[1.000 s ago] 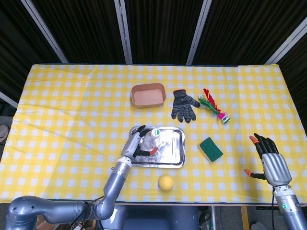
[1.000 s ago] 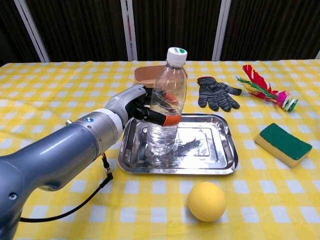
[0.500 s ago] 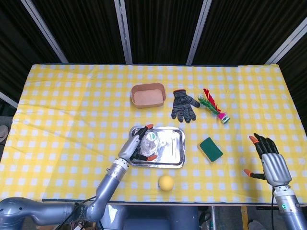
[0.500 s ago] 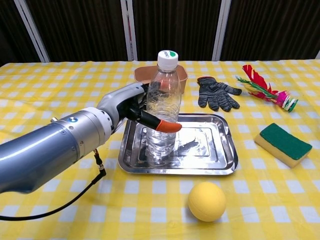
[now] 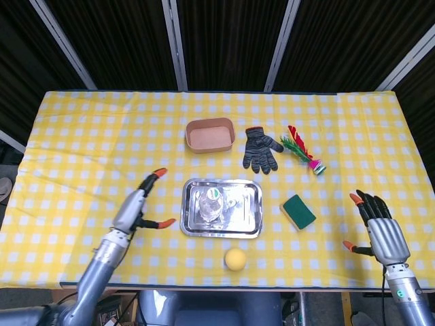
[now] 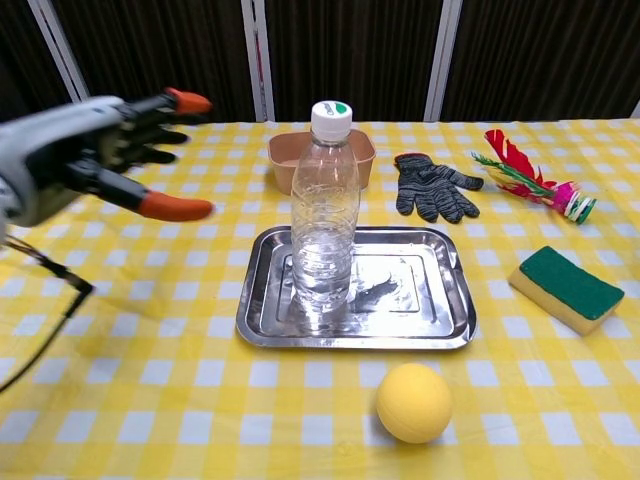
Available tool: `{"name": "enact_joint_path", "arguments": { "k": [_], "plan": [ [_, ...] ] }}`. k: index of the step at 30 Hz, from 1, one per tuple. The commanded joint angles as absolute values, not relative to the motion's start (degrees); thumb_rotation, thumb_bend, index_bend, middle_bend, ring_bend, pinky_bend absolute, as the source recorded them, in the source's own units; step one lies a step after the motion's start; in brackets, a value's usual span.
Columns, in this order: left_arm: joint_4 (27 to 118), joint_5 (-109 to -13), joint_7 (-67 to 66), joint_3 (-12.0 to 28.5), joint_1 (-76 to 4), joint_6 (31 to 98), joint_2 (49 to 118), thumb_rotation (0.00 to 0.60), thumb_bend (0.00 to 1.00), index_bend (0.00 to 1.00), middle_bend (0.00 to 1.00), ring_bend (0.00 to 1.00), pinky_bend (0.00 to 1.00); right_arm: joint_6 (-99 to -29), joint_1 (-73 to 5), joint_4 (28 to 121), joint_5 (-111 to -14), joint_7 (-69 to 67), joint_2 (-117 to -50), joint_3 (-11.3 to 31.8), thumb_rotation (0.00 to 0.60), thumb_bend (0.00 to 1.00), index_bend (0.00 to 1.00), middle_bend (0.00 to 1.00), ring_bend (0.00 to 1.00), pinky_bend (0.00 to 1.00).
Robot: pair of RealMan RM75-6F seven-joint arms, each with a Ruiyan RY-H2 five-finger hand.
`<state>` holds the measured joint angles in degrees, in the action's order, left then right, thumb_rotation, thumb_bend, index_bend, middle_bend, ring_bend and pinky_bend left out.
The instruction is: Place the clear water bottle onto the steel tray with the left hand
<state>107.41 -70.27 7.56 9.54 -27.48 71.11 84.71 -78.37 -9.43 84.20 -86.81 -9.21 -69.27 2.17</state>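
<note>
The clear water bottle stands upright on the left half of the steel tray, its white cap with a green mark at the top, and nothing touches it. In the head view the same bottle shows from above in the left part of the tray, near the lower middle of the frame. The left robot hand hangs to the left of the tray, well apart from it, with its orange-tipped fingers spread wide and nothing held; in the chest view it fills the upper left of the frame, blurred, with the thumb and fingers apart. The right robot hand sits at the lower right of the head view above the yellow checked table, fingers spread and empty, and it does not show in the chest view. A yellow ball lies on the table just in front of the tray, below its right half in the chest frame. A green sponge lies to the right of the tray. Behind the tray, toward the upper part of the frame, stand a brown bowl, a dark knitted glove and a red and green feathered shuttlecock at the upper right.
</note>
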Motion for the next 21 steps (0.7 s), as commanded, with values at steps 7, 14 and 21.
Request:
{"name": "enact_joint_path", "arguments": {
  "k": [7, 14, 21],
  "plan": [
    [82.37, -76.64, 5.65, 7.85, -12.67, 93.97, 80.18, 0.6, 0.23, 0.04, 0.1, 0.0, 0.0, -78.92, -9.26, 83.95, -86.15, -9.34, -69.01, 2.79, 0.6, 0.05, 0.05, 0.0, 0.0, 0.0],
    [70.87, -75.6, 0.87, 6.19, -11.34, 91.45, 83.27, 0.6, 0.23, 0.07, 0.11, 0.0, 0.0, -78.58, -9.32, 83.66, -85.51, -8.11, -69.16, 2.98, 0.6, 0.05, 0.05, 0.0, 0.0, 0.0],
    [76.12, -75.1, 1.96, 5.71, -9.96, 88.8, 80.09, 0.6, 0.23, 0.09, 0.11, 0.0, 0.0, -79.88, -9.22, 82.63, -85.4, -6.98, -69.95, 3.73, 0.6, 0.05, 0.05, 0.0, 0.0, 0.0]
  ]
}}
